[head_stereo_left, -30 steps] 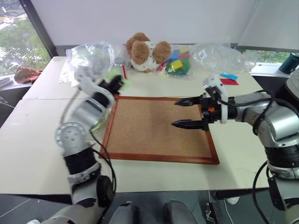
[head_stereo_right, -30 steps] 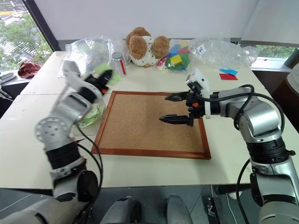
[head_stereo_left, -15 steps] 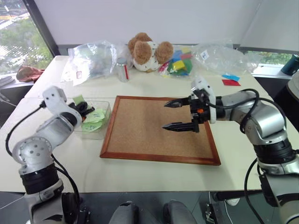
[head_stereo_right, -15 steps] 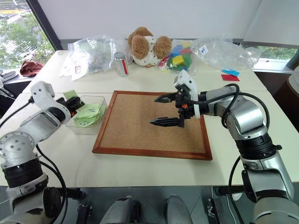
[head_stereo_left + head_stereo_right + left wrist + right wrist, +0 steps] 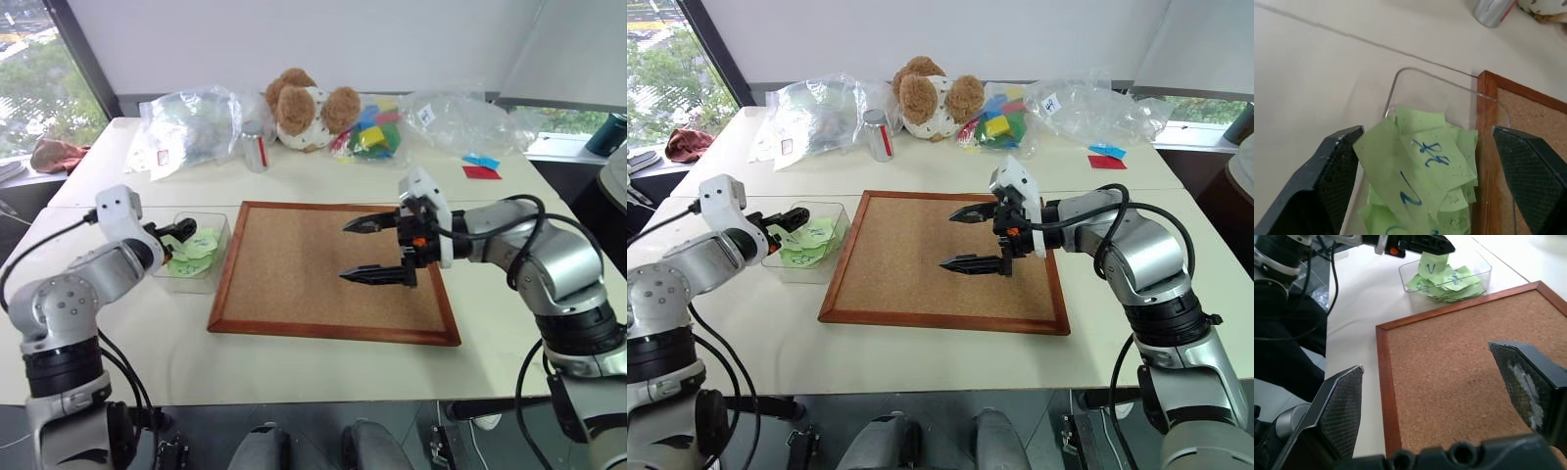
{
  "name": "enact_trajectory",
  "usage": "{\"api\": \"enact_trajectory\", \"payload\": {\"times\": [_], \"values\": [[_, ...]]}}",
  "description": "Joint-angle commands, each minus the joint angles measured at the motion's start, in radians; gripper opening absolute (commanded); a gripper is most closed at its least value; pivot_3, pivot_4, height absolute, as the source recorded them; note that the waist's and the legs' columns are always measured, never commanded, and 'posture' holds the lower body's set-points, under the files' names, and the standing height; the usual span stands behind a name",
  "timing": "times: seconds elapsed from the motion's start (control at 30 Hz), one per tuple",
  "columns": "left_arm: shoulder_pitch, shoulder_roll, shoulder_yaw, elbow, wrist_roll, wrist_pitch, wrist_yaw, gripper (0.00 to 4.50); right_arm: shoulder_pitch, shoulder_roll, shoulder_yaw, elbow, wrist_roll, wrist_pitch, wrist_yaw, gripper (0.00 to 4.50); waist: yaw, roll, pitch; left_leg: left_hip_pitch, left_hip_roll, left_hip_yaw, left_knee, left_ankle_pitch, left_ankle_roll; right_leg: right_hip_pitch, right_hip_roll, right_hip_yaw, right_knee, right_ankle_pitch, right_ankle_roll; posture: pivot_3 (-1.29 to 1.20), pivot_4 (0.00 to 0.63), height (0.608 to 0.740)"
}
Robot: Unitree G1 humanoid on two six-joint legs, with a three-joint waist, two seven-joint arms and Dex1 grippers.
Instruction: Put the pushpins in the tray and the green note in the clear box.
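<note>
Across the pale counter (image 5: 323, 372), the biggest thing is the wood-framed cork board (image 5: 333, 279), lying flat in the middle with its surface bare. Along the far edge sit crumpled clear plastic bags (image 5: 186, 122), a brown teddy bear (image 5: 306, 106), a heap of coloured blocks (image 5: 372, 132) in plastic and a small metal can (image 5: 255, 149); red and blue bits (image 5: 480, 166) lie toward the far right.

The right arm reaches in from the right over the board, and the right pincer (image 5: 377, 250) hangs above the cork with its two black fingers spread wide, one above the other, grasping nothing. In the right wrist view the same fingers frame bare cork and the board's reddish frame.

The left arm comes in from the left, and the left pincer (image 5: 794, 223) sits at the near left side of the clear box (image 5: 838, 257), fingers released and spread apart. The clear box stands on the counter just beside the board's left frame, its right wall close against the wood.

The green note (image 5: 1420, 161), marked with blue scribbles, lies in the clear box on top of a small pile of similar pale-green notes. In the left wrist view it rests between the two open fingertips (image 5: 1339, 161), tilted up against the left-hand one; whether it touches that finger cannot be told.
</note>
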Motion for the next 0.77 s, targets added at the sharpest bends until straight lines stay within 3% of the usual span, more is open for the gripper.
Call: {"api": "enact_trajectory", "payload": {"times": [0.03,0.23,0.5,0.6,0.67,0.77], "values": [[-0.039,0.057,-0.019,-0.051,0.054,-0.039,-0.066,4.46,-0.016,-0.003,-0.024,-0.008,0.003,-0.013,-0.005,4.5,0.0,0.0,0.0,0.0,0.0,0.0,0.0,0.0,0.0,0.0,0.0,0.0,0.0,0.0,0.0,0.0,0.15,0.74],[-0.073,0.12,-0.038,-0.091,0.091,-0.044,-0.179,4.46,-0.022,-0.002,-0.022,0.007,-0.003,-0.018,-0.01,4.5,0.0,0.0,0.0,0.0,0.0,0.0,0.0,0.0,0.0,0.0,0.0,0.0,0.0,0.0,0.0,0.0,0.15,0.74],[-0.072,0.199,-0.053,-0.168,-0.023,0.018,-0.447,4.46,0.007,-0.045,-0.065,-0.026,0.017,0.021,-0.03,4.5,0.0,0.0,0.0,0.0,0.0,0.0,0.0,0.0,0.0,0.0,-0.001,0.0,-0.001,0.0,0.0,0.0,0.15,0.74],[-0.002,0.253,-0.091,-0.225,-0.03,-0.018,-0.604,4.46,0.05,-0.076,-0.095,-0.058,0.03,0.049,-0.044,4.5,0.0,0.0,0.0,0.0,0.0,0.0,-0.001,0.0,0.0,0.0,-0.001,0.0,-0.001,0.0,0.0,0.0,0.15,0.74],[0.11,0.319,-0.14,-0.293,0.021,-0.127,-0.791,4.46,0.089,-0.097,-0.125,-0.076,0.038,0.068,-0.064,4.5,-0.004,0.001,0.0,0.0,0.0,0.0,-0.002,0.0,0.0,0.0,-0.001,0.0,-0.001,0.0,0.0,0.0,0.15,0.74],[0.2,0.365,-0.186,-0.318,0.071,-0.232,-0.941,4.46,0.135,-0.121,-0.159,-0.09,0.039,0.08,-0.089,4.5,-0.004,0.001,0.001,0.0,0.0,0.0,-0.003,0.0,0.0,0.0,-0.001,0.0,-0.002,0.0,-0.001,0.0,0.15,0.74]]}}
